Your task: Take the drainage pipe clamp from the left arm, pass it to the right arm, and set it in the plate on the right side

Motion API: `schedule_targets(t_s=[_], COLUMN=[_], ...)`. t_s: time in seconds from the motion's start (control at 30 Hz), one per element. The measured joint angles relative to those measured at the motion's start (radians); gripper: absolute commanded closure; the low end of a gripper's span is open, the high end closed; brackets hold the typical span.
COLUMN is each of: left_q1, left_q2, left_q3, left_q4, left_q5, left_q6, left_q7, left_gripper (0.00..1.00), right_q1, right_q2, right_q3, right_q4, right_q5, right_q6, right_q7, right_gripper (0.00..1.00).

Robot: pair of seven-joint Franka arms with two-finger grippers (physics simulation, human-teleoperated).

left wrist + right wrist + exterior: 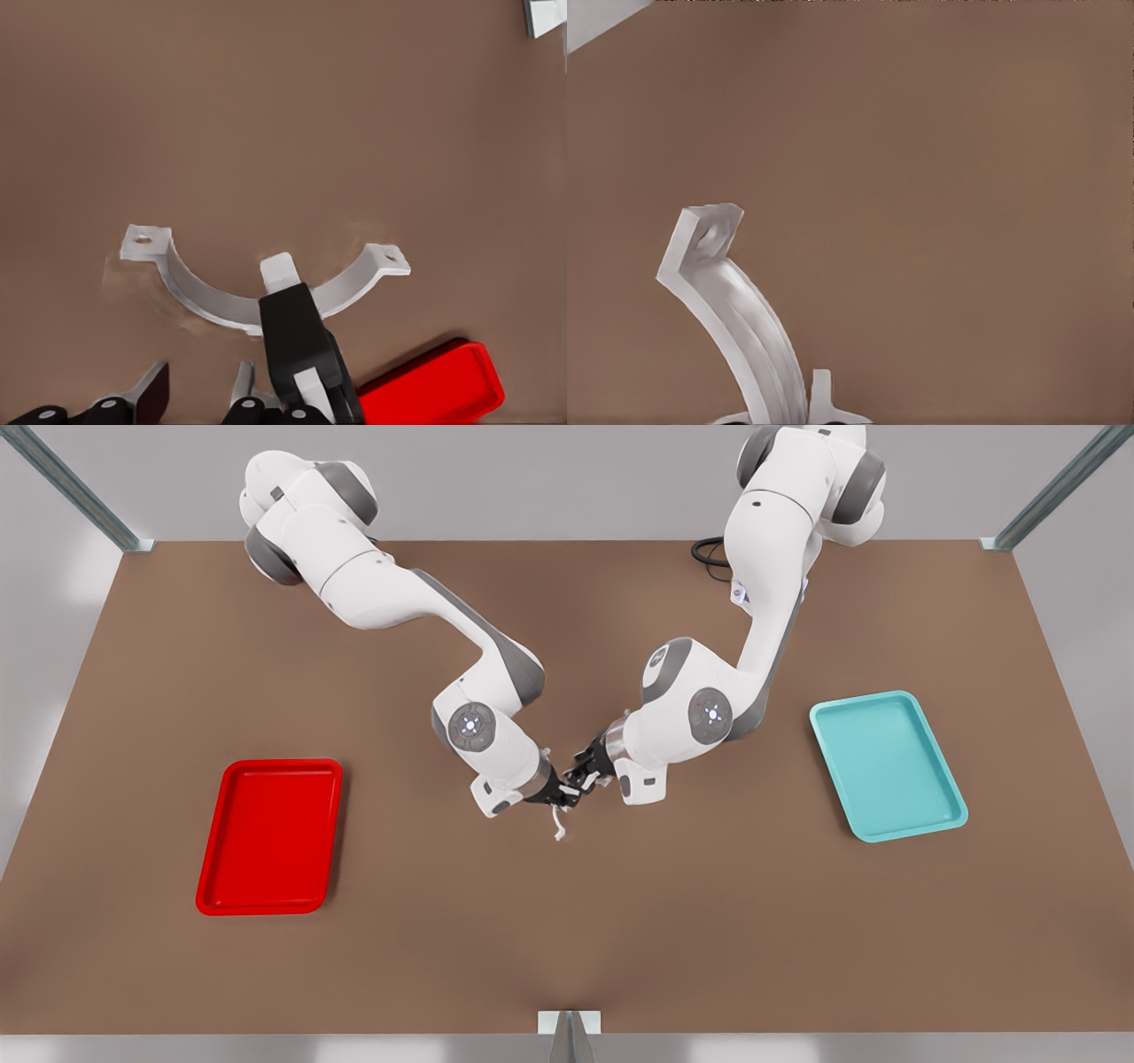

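Lying at about 8 o'clock from the middle of the brown table (567, 948) in the front view was the red tray (268, 837), flat and well apart from both arms. Its corner also appeared in the left wrist view (436, 390), to the lower right of the clamp.

Next came the right gripper (563, 797), near the table's centre and pointing toward 8 o'clock. It was clamped on the pipe clamp (558, 825), which hung from it toward 6 o'clock, off the table. The left wrist view showed one black, white-padded finger (291, 329) lying across the middle of the white arc (208, 303), with the clamp's two holed tabs out at 9 and 3 o'clock. In the right wrist view, half of the arc (735, 310) rose away from a fingertip (821, 394) to one tab.

Just beside it, at roughly 8 o'clock, the left gripper (582, 769) faced the right one, its fingers spread (197, 390) and holding nothing. They were close to the clamp but not around it.

Both arms bore round grey caps with small blue dots at their lower joints.

Farthest along, at 3 o'clock, the teal tray (888, 766) lay flat on the table.
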Motion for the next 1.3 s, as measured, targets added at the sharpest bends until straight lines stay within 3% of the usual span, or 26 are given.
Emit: schedule_targets(t_s=[0.17,0.27,0.5,0.53,0.6,0.67,0.8,0.93,1.1,1.13,1.17,1.23,1.3], left_q1=[0.02,0.151,0.269,0.329,0.533,0.628,0.653,0.65,0.65,0.648,0.647,0.646,0.647], left_q2=[-0.028,-0.055,-0.097,-0.149,-0.268,-0.365,-0.363,-0.253,-0.234,-0.232,-0.227,-0.221,-0.22], left_q3=[0.008,0.011,0.26,0.216,-0.027,-0.13,-0.164,-0.168,-0.171,-0.172,-0.173,-0.174,-0.175], left_q4=[0.045,0.059,0.069,0.068,0.03,-0.062,-0.083,-0.01,0.012,0.015,0.017,0.019,0.02], left_q5=[0.015,0.028,0.307,0.343,0.463,0.541,0.617,0.643,0.649,0.65,0.65,0.65,0.651], left_q6=[-0.071,-0.201,-0.478,-0.499,-0.527,-0.517,-0.5,-0.49,-0.48,-0.472,-0.466,-0.456,-0.448], left_q7=[0.003,0.031,0.327,0.381,0.483,0.586,0.762,0.903,1.043,1.067,1.09,1.132,1.169], left_gripper=[0.0,0.0,0.0,0.0,0.0,0.0,0.0,0.0,0.0,0.0,0.0,0.0,0.0], right_q1=[-0.014,-0.067,-0.323,-0.372,-0.473,-0.64,-0.833,-0.898,-0.956,-0.971,-0.979,-0.983,-0.978], right_q2=[-0.003,-0.043,-0.202,-0.22,-0.257,-0.284,-0.296,-0.239,-0.131,-0.113,-0.101,-0.091,-0.09], right_q3=[0.0,0.001,0.002,0.001,0.015,0.084,0.116,0.11,0.106,0.107,0.107,0.107,0.11], right_q4=[0.0,-0.052,-0.38,-0.413,-0.469,-0.519,-0.562,-0.558,-0.515,-0.51,-0.507,-0.506,-0.506], right_q5=[-0.025,-0.07,-0.229,-0.241,-0.256,-0.265,-0.273,-0.299,-0.32,-0.322,-0.324,-0.328,-0.332], right_q6=[-0.007,-0.046,-0.093,-0.095,-0.1,-0.105,-0.121,-0.128,-0.121,-0.117,-0.113,-0.108,-0.106], right_q7=[-0.002,-0.013,-0.101,-0.123,-0.173,-0.234,-0.367,-0.487,-0.614,-0.638,-0.66,-0.7,-0.733], right_gripper=[0.79,0.79,0.79,0.79,0.79,0.79,0.79,0.79,0.78,0.7,0.34,0.0,0.0])
